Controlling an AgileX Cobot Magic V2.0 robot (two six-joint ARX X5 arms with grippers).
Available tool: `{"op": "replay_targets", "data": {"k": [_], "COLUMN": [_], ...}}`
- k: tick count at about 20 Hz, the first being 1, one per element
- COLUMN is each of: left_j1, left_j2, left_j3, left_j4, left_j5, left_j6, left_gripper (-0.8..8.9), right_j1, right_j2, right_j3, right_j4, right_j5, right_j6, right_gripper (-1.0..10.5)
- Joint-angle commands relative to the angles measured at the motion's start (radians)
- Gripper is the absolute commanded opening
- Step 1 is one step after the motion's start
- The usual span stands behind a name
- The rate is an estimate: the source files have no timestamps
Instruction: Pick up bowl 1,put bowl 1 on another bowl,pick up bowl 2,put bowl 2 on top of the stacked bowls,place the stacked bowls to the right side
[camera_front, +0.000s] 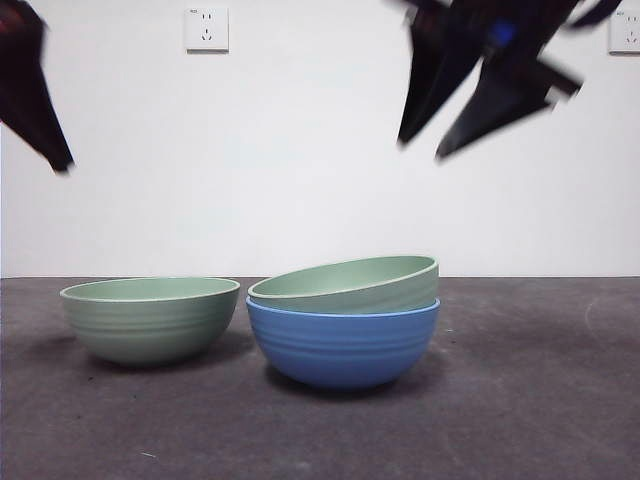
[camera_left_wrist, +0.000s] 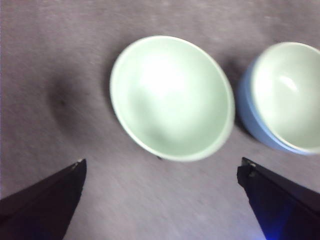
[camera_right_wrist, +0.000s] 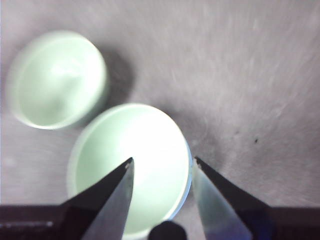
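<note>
My left jaws stand wide apart, empty, the left gripper (camera_left_wrist: 160, 167) hanging above the lone green bowl (camera_front: 150, 318) on the table (camera_front: 540, 400). Just beside that bowl, the blue bowl (camera_front: 343, 345) holds a second green bowl (camera_front: 345, 285), seated tilted inside it. My right gripper (camera_right_wrist: 164, 162) is parted too, empty, above that pair.
</note>
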Motion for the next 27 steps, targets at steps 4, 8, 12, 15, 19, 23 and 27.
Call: {"op": "replay_targets", "data": {"k": [4,8,12,15,19,23,27], "left_j1": [-0.066,-0.099,-0.117,-0.121,-0.121,-0.121,-0.131], "left_j2": [0.219,0.356,0.407,0.405,0.404,0.388,0.35], "left_j3": [0.004,0.005,0.005,0.006,0.006,0.023,0.123], "left_j4": [0.175,0.274,0.298,0.307,0.306,0.295,0.186], "left_j5": [-0.138,-0.188,-0.199,-0.187,-0.187,-0.187,-0.182], "left_j6": [-0.079,-0.121,-0.127,-0.13,-0.132,-0.152,-0.152], "left_gripper": [5.32,5.3,3.13,1.12,0.21,-0.08,-0.08], "right_j1": [0.0,0.0,0.001,0.0,0.001,0.001,0.001], "right_j2": [-0.244,-0.369,-0.42,-0.417,-0.412,-0.412,-0.412], "right_j3": [-0.002,-0.002,-0.002,-0.002,-0.002,-0.002,-0.002], "right_j4": [-0.134,-0.22,-0.265,-0.291,-0.299,-0.309,-0.321], "right_j5": [0.006,0.006,0.043,0.056,0.055,0.055,0.055], "right_j6": [0.003,0.004,0.003,0.003,0.003,0.003,0.003], "right_gripper": [1.9,1.9,1.9,1.9,1.9,1.9,1.9]}}
